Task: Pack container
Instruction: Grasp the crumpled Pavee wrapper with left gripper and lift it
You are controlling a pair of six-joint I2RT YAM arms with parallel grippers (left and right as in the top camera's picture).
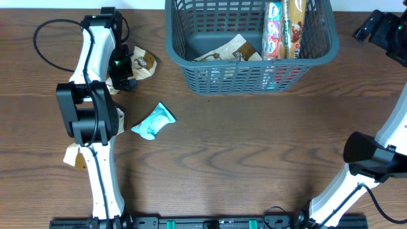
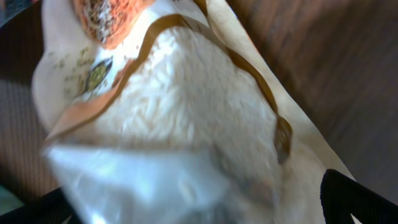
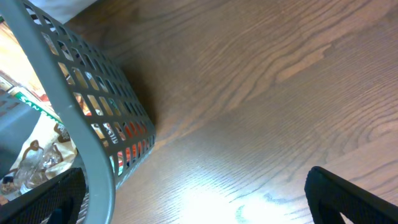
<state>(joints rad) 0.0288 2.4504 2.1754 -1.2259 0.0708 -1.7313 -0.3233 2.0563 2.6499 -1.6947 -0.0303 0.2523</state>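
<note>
Overhead: basket [image 1: 241, 79] sits at the table's [image 1: 254, 152] far edge, right of centre, with packets inside. My left claw [image 1: 124, 69] is near the far left corner at a cream snack packet [image 1: 142, 62]. A teal packet [image 1: 154, 122] lies left of centre.

Left wrist: left claw [image 2: 199, 210] is spread wide, and the cream snack packet [image 2: 186, 112] fills the gap.

Right wrist: right claw [image 3: 193, 205] is spread apart over bare wood, holding nothing, just beside the basket [image 3: 81, 118] wall.
</note>
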